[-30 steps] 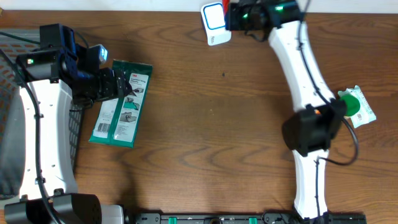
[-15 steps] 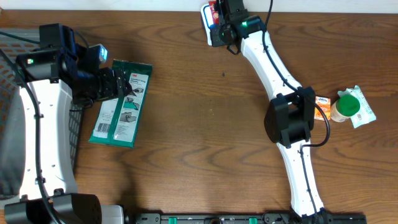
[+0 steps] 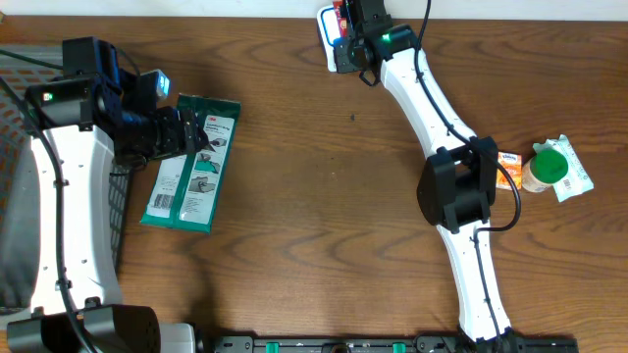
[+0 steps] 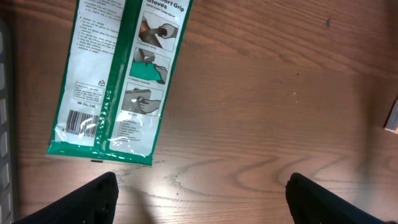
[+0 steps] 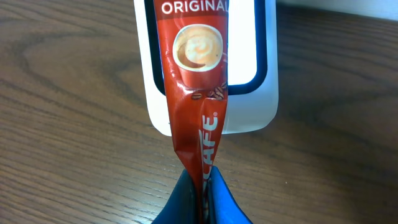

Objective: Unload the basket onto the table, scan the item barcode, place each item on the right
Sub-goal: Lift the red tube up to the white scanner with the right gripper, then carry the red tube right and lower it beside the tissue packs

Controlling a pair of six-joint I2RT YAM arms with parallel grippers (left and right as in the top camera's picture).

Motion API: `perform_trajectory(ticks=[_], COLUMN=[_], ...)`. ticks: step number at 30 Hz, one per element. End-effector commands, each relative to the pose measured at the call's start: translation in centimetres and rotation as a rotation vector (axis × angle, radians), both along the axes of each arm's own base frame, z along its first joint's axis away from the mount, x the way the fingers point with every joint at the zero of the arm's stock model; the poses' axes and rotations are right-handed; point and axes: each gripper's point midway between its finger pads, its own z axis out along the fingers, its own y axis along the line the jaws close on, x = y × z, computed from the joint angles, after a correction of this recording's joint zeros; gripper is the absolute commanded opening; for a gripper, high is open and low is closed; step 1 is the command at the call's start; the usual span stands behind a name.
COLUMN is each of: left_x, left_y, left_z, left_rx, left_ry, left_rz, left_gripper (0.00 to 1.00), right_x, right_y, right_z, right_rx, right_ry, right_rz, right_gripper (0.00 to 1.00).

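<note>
Red coffee sachet (image 5: 196,93) is pinched at its lower end by the right gripper (image 5: 200,200) and lies across the white scanner (image 5: 252,115), perhaps touching it. The left gripper (image 4: 202,202) hangs wide open and empty over the wooden table (image 4: 261,112), near a green glove packet (image 4: 118,81).

Table (image 3: 324,226): dark brown wood, visible grain | Far edge: pale strip (image 3: 196,8) | Left edge: grey surface (image 3: 12,226) | Light: even, faint glare
</note>
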Motion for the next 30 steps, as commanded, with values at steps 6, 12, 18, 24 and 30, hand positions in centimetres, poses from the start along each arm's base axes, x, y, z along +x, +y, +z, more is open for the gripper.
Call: perform_trajectory(ticks=[6,12,18,24,30], left_x=[-0.2,-0.2,-0.2,-0.2,-0.2], left_y=[-0.1,-0.1,-0.1,-0.1,-0.1], left_z=[0.4,0.4,0.4,0.4,0.4], left_rx=[-0.005,-0.005,-0.005,-0.005,-0.005], left_ry=[-0.008,-0.008,-0.008,-0.008,-0.008], left_rz=[0.004,0.004,0.004,0.004,0.004], left_gripper=[0.87,0.87,0.87,0.87,0.87], right_x=[0.1,0.2,-0.8,-6.1,-14.7], right_y=[0.4,0.4,-0.9,-3.4,-7.2], right_z=[-2.9,-2.9,1.2,12.3,17.5], right_rx=[-0.030,-0.031,-0.057,-0.053,-0.102], right_ry=[0.028,0.024,0.015,-0.012,0.121], right_rz=[0.011,0.009,0.016,0.012,0.003], right_gripper=[0.01,0.01,0.01,0.01,0.01])
